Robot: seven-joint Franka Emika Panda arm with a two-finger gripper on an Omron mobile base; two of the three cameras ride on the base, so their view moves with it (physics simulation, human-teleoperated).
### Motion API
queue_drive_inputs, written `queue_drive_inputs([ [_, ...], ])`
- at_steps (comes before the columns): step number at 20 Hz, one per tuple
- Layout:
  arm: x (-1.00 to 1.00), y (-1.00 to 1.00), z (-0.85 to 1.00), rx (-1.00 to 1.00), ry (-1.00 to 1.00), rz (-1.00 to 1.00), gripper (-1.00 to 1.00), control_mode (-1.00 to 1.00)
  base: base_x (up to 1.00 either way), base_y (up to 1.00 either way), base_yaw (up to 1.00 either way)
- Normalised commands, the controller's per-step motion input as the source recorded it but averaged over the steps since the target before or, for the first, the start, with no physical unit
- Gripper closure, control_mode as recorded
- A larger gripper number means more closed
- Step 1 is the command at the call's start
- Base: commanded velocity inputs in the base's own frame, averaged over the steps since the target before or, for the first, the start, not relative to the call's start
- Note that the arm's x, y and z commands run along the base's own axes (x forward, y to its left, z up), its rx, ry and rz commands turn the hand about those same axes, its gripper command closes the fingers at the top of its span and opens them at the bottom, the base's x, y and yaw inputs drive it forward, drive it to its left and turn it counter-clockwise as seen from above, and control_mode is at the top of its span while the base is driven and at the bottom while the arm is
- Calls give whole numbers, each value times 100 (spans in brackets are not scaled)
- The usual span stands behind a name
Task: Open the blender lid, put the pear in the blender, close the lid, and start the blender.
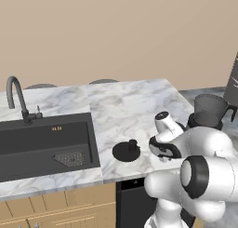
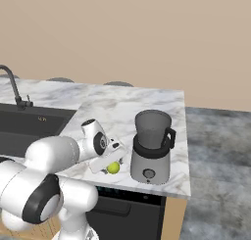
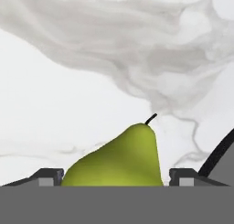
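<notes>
Here the gripper [image 3: 116, 177] sits low over the marble counter [image 3: 55, 104] with one finger tip on each side of the pear [image 3: 121, 157]. The jaws look wide, with the fruit's broad belly between them, but whether the pads touch its skin yet I cannot tell; nothing shows it lifted.

The pear should be light and firm, stiff enough to take a modest squeeze, though its skin looks smooth and waxy and its body tapers. I would judge the belly the place to grip. Nearer the neck the fingers would slide up the taper and off. It is round underneath, so it may roll if nudged from one side first.

It is yellow-green, fat at the bottom and narrowing to a short dark stem that points away from the hand. In the right base view it lies near the counter's front edge, just beside the blender [image 2: 151, 156], under the hand.

The blender has a silvery rounded base with one dark knob, and its dark jar stands open. The lid [image 1: 126, 151] lies flat on the counter, well apart, toward the sink [image 1: 44, 145].
</notes>
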Motion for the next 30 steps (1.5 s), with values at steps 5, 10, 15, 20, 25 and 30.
queue_drive_inputs([
  [5,-14,0,9,0,-6,3,100,-100,0,0,0],
  [10,-25,0,91,-1,-21,1,100,-100,0,0,0],
  [15,-16,-2,100,-2,-18,0,100,-100,0,0,0],
  [20,-15,-3,98,-1,-19,0,100,-100,0,0,0],
  [25,-12,0,100,-7,-15,0,100,-100,0,0,0],
  [30,-9,-7,91,-4,-9,0,100,-100,0,0,0],
])
